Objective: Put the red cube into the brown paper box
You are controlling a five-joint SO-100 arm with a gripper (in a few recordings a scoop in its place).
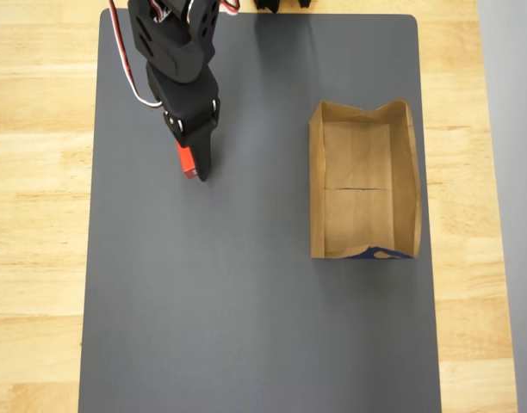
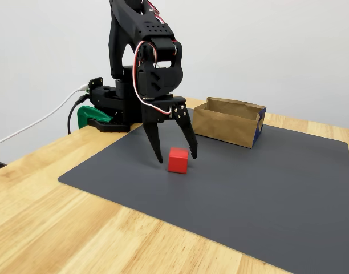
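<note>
Your gripper (image 2: 175, 156) hangs spread wide, tips down on the dark mat (image 1: 246, 327), straddling the red cube (image 2: 178, 160) so one squeeze should catch it; the cube sits free on the mat, the brown paper box (image 1: 405, 181) well apart at 3 o'clock overhead.

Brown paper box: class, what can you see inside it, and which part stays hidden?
The overhead view shows the brown paper box holding nothing, just a bare floor with a fold line. The fixed view hides that floor behind the near wall. The red cube sits on the mat between the open gripper fingers.
</note>
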